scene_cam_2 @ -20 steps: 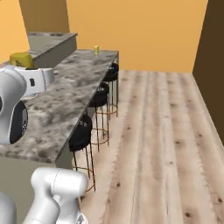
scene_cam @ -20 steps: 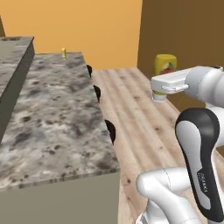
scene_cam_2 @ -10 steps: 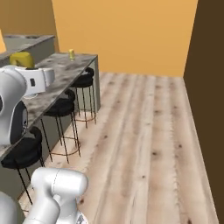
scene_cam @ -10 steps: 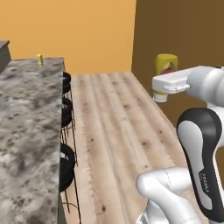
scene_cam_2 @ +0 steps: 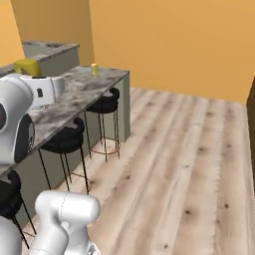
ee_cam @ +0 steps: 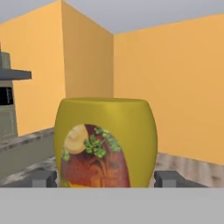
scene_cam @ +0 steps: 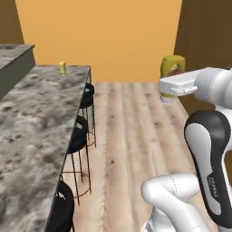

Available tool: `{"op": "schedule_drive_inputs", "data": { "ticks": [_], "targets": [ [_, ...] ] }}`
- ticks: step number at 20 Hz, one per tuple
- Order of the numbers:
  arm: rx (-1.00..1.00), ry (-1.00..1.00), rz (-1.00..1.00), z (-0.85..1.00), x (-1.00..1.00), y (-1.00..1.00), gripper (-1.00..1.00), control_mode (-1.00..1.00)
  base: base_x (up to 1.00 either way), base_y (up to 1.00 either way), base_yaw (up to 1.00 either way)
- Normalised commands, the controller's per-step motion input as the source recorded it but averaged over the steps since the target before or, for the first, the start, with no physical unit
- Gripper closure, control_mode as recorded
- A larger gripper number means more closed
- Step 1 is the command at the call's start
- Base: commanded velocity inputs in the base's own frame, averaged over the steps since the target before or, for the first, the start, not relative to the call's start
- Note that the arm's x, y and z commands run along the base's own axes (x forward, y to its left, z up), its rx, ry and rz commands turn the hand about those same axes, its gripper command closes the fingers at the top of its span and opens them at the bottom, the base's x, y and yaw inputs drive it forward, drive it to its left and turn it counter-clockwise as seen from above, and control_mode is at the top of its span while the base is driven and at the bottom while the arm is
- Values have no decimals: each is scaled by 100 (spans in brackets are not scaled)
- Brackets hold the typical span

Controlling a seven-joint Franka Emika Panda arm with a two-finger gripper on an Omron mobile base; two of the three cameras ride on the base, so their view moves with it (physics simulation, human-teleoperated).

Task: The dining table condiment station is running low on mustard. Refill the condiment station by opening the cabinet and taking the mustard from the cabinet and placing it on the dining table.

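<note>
The dining table (scene_cam: 41,118) runs along the left side, and its stone tabletop carries a small yellow can (scene_cam: 63,68) near the far end. Three round black stools (scene_cam_2: 63,141) stand beside it on the wooden floor (scene_cam_2: 179,164). The gripper (ee_cam: 105,179) has its jaws clenched on the mustard (ee_cam: 106,142), held in the air to the right of the table, above the floor.

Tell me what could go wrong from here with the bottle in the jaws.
The mustard sits between the fingertips over bare floor, so a slip would drop it far. The dining table is off to the side, with stools along its edge; a low swing could clip them.
</note>
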Motion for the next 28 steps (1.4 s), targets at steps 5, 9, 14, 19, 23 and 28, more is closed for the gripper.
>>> {"op": "schedule_drive_inputs", "data": {
  "ticks": [5,9,14,19,23,28],
  "targets": [
    [0,0,0,0,0,0,100,100,100,-54,35],
    [0,0,0,0,0,0,100,100,100,-72,30],
    [0,0,0,0,0,0,100,100,100,-68,33],
    [0,0,0,0,0,0,100,100,100,-70,35],
    [0,0,0,0,0,0,100,100,100,-86,32],
    [0,0,0,0,0,0,100,100,62,-72,34]
  ]
}}
